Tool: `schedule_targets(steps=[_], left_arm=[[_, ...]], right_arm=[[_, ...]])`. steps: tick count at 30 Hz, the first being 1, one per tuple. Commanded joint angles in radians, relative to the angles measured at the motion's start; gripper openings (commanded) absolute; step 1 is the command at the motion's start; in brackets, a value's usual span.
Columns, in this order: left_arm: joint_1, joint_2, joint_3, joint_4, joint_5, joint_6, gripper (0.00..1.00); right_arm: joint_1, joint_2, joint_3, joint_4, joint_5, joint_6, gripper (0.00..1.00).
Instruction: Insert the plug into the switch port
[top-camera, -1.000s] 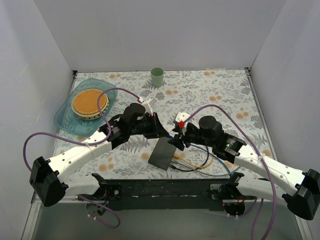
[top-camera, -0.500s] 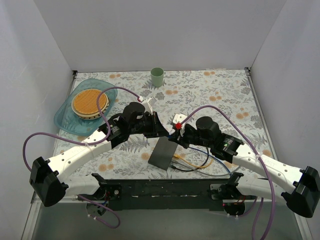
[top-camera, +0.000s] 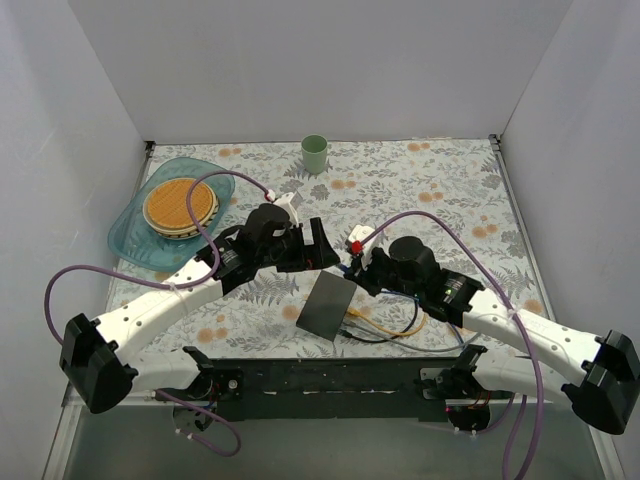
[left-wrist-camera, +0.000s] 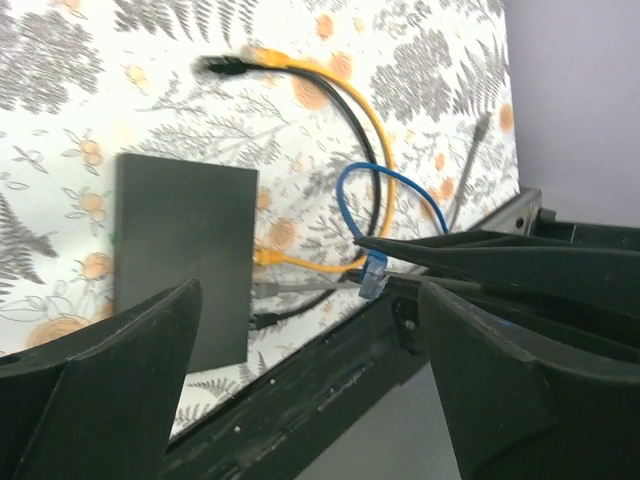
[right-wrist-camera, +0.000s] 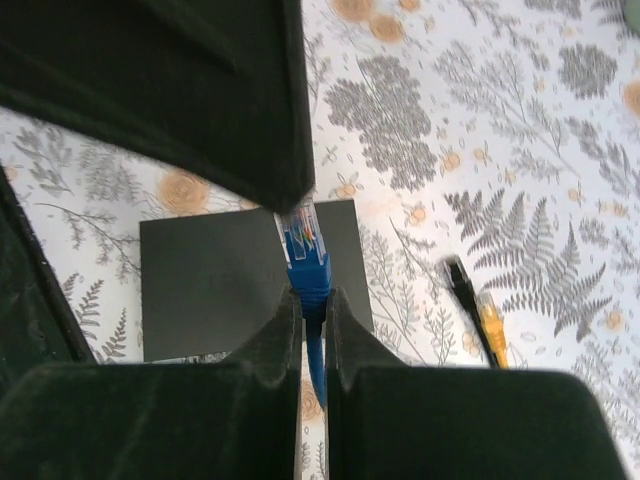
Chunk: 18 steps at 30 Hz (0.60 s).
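Note:
The switch (top-camera: 327, 305) (left-wrist-camera: 185, 260) (right-wrist-camera: 210, 280) is a flat dark grey box lying on the floral cloth near the front edge. My right gripper (right-wrist-camera: 312, 297) (top-camera: 350, 272) is shut on the blue plug (right-wrist-camera: 305, 250) (left-wrist-camera: 373, 275). It holds the plug by its boot, clear tip forward, above the switch's far end. The blue cable (left-wrist-camera: 385, 190) loops back to the table. My left gripper (left-wrist-camera: 310, 290) (top-camera: 325, 250) stands wide open just beyond the plug, with nothing between its fingers. The switch's ports do not show.
Yellow (left-wrist-camera: 340, 100) and black (left-wrist-camera: 225, 65) cables run from the switch's right side, their free ends on the cloth. A green cup (top-camera: 315, 153) stands at the back. A teal tray (top-camera: 125, 235) with a woven disc sits far left. A black rail (top-camera: 330, 375) runs along the front.
The right gripper moved in beside the left one and closed on the blue plug. The left gripper's jaws then spread wide, releasing it.

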Motion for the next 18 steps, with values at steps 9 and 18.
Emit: schedule_targets(steps=[9, 18], left_arm=[[0.139, 0.075, -0.074, 0.038, -0.067, 0.091, 0.92], [0.154, 0.187, -0.160, 0.131, -0.058, 0.112, 0.98]], right_arm=[[-0.038, 0.120, -0.049, -0.142, 0.220, 0.194, 0.01], [-0.045, 0.250, -0.030, -0.249, 0.178, 0.260, 0.01]])
